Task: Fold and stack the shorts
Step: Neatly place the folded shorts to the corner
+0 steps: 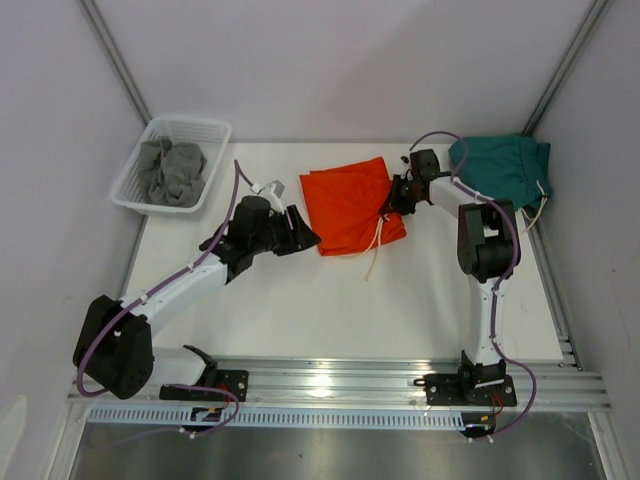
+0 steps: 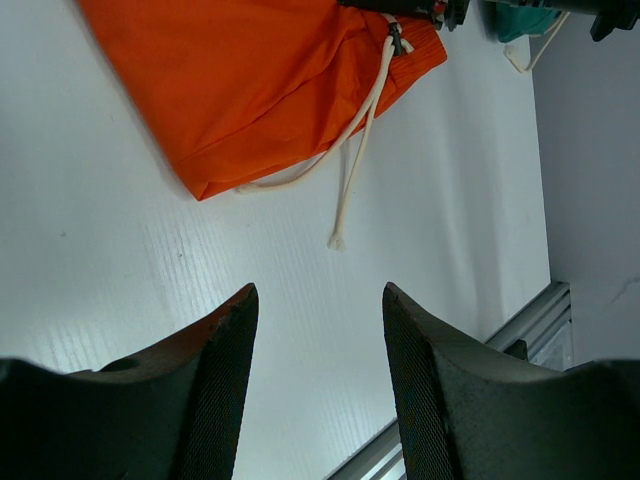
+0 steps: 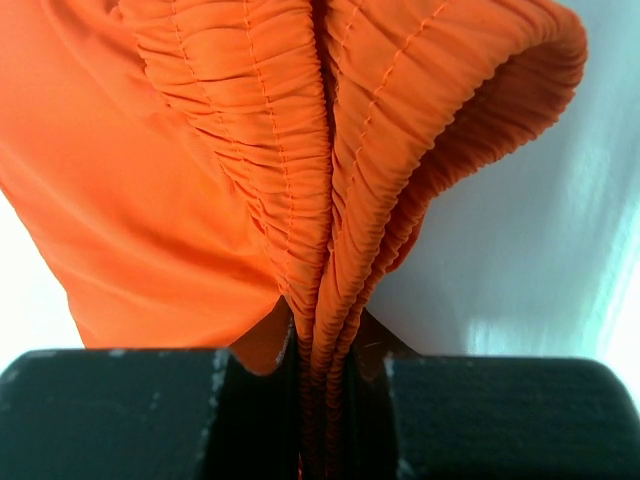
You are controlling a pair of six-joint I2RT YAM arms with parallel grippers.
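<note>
Nearest to the lens, the right gripper [image 3: 320, 385] is clenched on the gathered waistband [image 3: 320, 200] of the orange shorts [image 3: 150, 220]. Only a thin bunch of the elastic sits between its jaws. From this gripper the orange cloth spreads flat on the table [image 1: 330, 310] toward the left gripper [image 2: 318, 330]. The left gripper is released, with nothing between its jaws, and it waits near the far edge of the cloth with bare table between them. The teal shorts [image 1: 500, 165] lie in a heap on the other side of the right gripper, behind its wrist, and they are not folded.

In my judgement the first danger is the small grip. If the right gripper pulls or lifts quickly, the slippery bunch may slide out and the cloth may fall in a wrong shape. The second danger is that only one side is held. The free side can drag over the table and wrinkle, so the fold would be crooked.

The white drawstring [image 2: 355, 140] trails loose just beside the right gripper. It may be caught inside the fold, or catch on a finger. The right arm reaches close by the teal pair, so a wide swing could push that pair toward the table edge.
</note>
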